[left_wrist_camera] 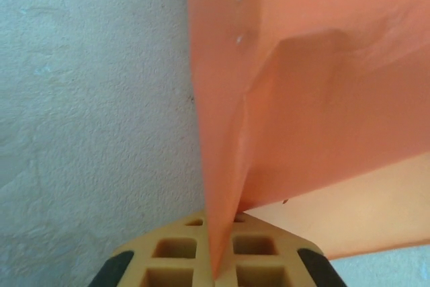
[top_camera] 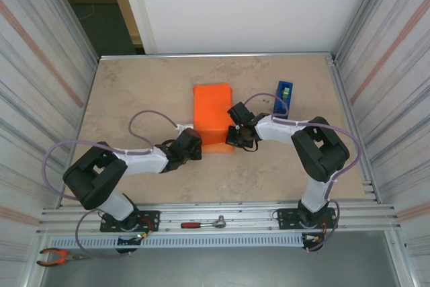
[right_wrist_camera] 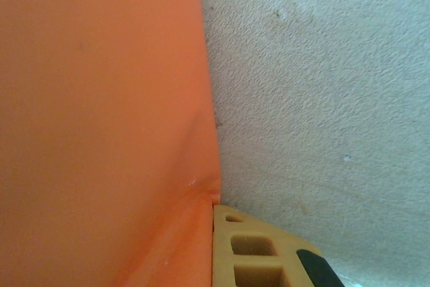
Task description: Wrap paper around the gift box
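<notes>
"Where's the paper (top_camera: 212, 115)?"

"Just beside the blue tape dispenser (top_camera: 283, 97), on its left, humped over what I take to be the box."

"And the grippers?"

"The left gripper (left_wrist_camera: 216, 247), at the near corner far from the dispenser, is clenched on a fold of paper. The right gripper (top_camera: 236, 136), at the corner nearer the dispenser, is clenched too, with paper against its finger (right_wrist_camera: 225, 260). Whether it pinches a fold, I cannot tell."

"How to do this well?"

"I'd pull both corners evenly and low, so the sheet draws taut without tearing or dragging the box toward the dispenser."
</notes>
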